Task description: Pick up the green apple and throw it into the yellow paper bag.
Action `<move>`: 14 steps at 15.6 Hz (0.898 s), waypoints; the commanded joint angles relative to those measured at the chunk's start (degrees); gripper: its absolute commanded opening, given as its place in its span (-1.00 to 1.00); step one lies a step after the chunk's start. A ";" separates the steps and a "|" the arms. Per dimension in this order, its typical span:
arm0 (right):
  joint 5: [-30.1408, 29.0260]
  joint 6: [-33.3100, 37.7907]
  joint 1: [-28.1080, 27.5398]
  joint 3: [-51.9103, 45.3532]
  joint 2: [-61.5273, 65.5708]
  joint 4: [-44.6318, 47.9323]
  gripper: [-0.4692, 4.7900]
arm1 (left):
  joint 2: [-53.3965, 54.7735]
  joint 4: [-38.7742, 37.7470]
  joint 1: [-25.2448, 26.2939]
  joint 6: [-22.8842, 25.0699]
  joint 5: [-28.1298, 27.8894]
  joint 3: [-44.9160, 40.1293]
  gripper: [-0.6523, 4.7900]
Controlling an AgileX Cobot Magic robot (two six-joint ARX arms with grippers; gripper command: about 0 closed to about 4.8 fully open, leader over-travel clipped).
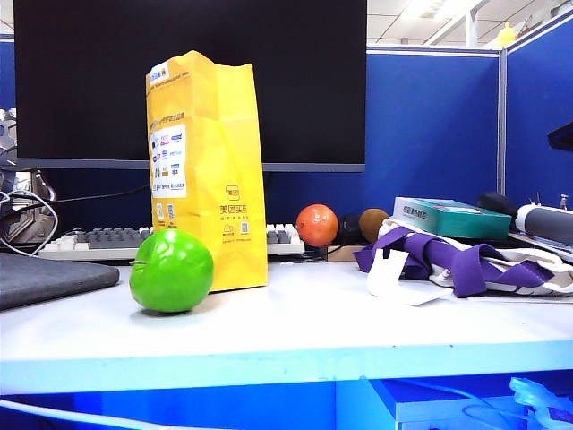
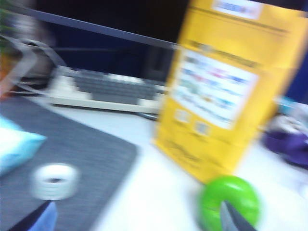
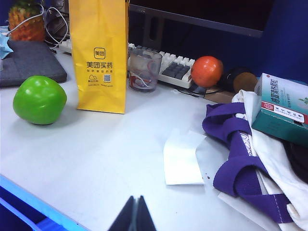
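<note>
Both grippers off the green apple (image 2: 230, 202): left gripper (image 2: 139, 219) splayed wide just before it, nearer; right gripper (image 3: 136, 216) clenched empty, well apart.

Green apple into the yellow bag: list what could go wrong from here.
1. The green apple is round and glossy; the open left pincer may nudge it rolling.
2. The yellow paper bag stands tall, unsupported; a throw could tip it.
3. A clear cup beside the bag could be knocked.
</note>
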 commanded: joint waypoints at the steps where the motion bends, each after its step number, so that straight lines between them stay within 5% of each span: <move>1: -2.03 0.35 0.04 -0.48 -0.04 0.83 -0.83 | -0.04 0.66 0.04 -0.52 4.55 0.09 1.00; 10: -2.80 8.66 0.04 -0.48 -0.04 0.83 -0.83 | -0.04 0.57 0.04 -0.35 7.13 0.17 1.00; 14: -11.69 11.43 0.04 -0.48 -0.04 0.98 -0.83 | -0.04 0.57 0.04 -0.35 7.43 0.44 1.00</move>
